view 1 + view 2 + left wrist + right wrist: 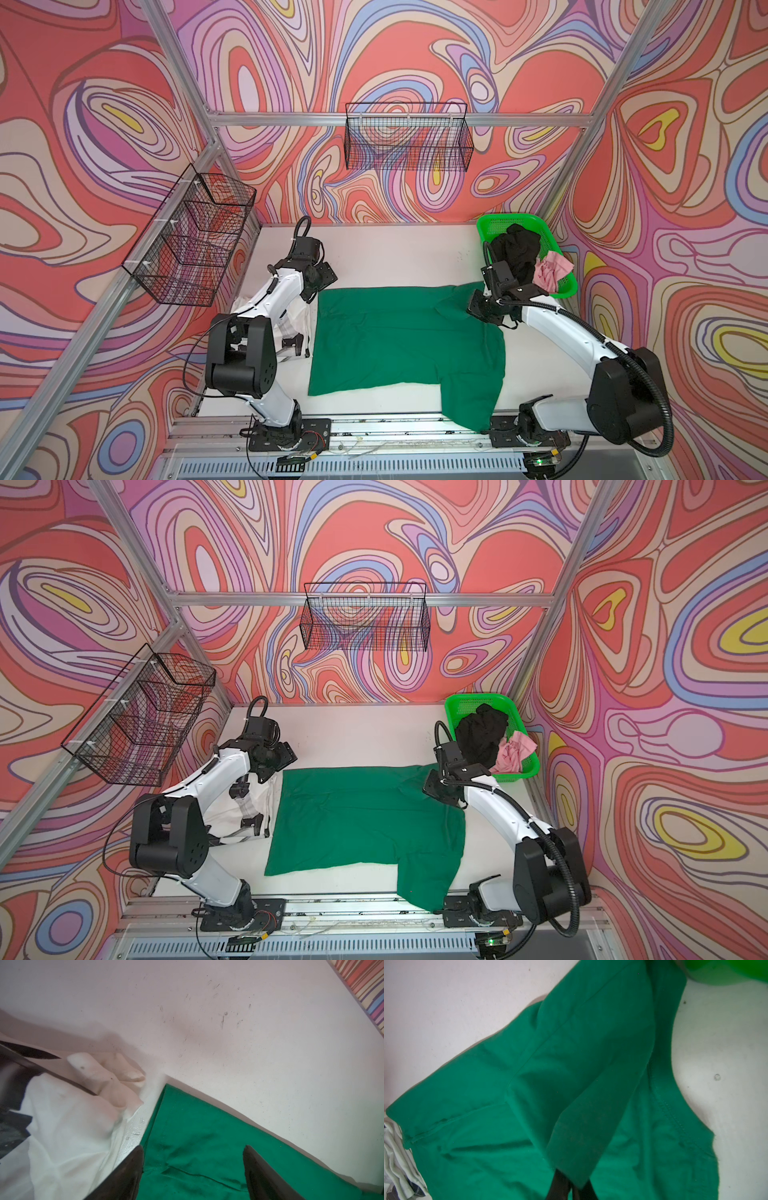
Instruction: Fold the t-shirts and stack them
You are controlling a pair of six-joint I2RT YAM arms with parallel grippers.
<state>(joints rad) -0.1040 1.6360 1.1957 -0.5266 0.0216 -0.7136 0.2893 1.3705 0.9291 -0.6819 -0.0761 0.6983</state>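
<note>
**Q:** Where is the green shirt (pixel 407 340) laid, and why there?
**A:** It is spread flat across the middle of the table (pixel 395 253), between the two arms, so that its edges can be reached from both sides. Part of it is seen hanging over the table's near edge, so the fold is judged unfinished.

**Q:** How is the right hand (pixel 572 1186) set?
**A:** Its fingers are pressed together on a flap of the green cloth near the collar. The flap is held raised off the shirt, presumably so that it can be carried inward and laid down as a fold.

**Q:** And the left hand (pixel 193 1148)?
**A:** It is shown spread wide above the shirt's far left corner, with nothing pinched between the fingers. Whether the cloth is touched cannot be told. The spread is judged to suit a grasp of that corner.

**Q:** Where are the other shirts kept?
**A:** The white shirt (pixel 226 818) with black marks is placed just beside the green one, partly hidden under the left arm. That spot is taken to be the stack. The black shirt (pixel 517 249) and pink shirt (pixel 550 270) are left crumpled in the green basket (pixel 498 224) at the far right corner. There they are kept out of the folding area until needed.
</note>
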